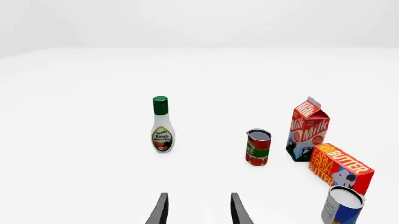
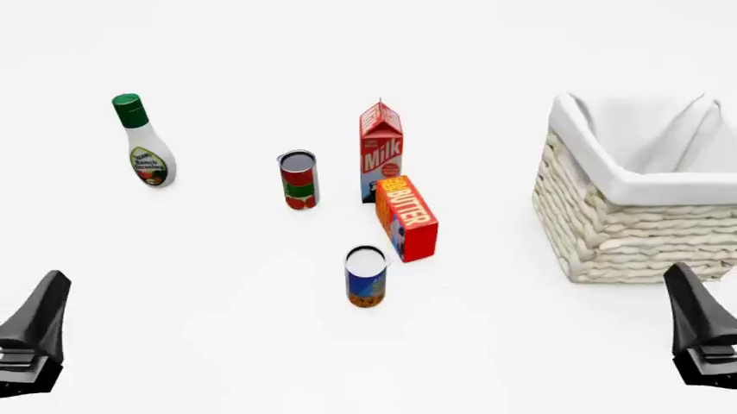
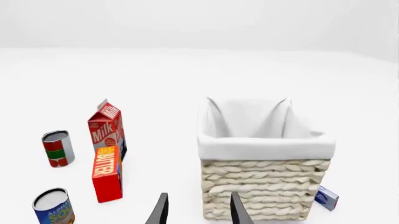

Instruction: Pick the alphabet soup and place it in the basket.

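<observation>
My left fingers [image 1: 198, 211] and right fingers [image 3: 198, 210] are parted, empty. The alphabet soup [image 2: 366, 276] stands mid-worktop, just beside the butter box [image 2: 408, 217]; I risk toppling it. The basket [image 2: 627, 226] waits at the right edge.

Left claw [image 2: 33, 345] and right claw [image 2: 700, 336]: matte black housings with tapered, blade-shaped dark grey fingers [image 1: 160, 210], ridged at the base

Upright alphabet soup [image 2: 366, 276], well left of basket [image 2: 631, 226]
</observation>
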You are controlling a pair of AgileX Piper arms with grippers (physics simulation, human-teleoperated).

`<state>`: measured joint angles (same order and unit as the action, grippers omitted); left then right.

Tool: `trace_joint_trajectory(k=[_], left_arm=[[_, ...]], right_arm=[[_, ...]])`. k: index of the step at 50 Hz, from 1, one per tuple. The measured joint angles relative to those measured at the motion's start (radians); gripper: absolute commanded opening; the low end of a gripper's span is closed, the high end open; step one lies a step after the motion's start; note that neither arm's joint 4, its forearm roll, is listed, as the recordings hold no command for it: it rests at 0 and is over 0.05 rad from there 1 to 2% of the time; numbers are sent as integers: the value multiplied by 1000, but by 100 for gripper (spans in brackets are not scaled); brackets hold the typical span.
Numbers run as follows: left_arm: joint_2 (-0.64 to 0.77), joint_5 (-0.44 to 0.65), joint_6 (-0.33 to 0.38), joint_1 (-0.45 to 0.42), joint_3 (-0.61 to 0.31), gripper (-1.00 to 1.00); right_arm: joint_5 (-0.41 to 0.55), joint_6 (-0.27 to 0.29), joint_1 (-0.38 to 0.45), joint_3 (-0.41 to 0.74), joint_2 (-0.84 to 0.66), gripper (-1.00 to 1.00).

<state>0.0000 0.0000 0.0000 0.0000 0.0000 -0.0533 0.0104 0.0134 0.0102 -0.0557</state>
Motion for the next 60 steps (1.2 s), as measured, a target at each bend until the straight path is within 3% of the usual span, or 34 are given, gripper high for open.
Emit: trace_joint_trajectory(k=[27,60], left_arm=[[0,0,0,0,0,100],[0,0,0,0,0,100]], right_arm=[[70,-13,11,28,51,100],[149,-11,146,170,55,100]])
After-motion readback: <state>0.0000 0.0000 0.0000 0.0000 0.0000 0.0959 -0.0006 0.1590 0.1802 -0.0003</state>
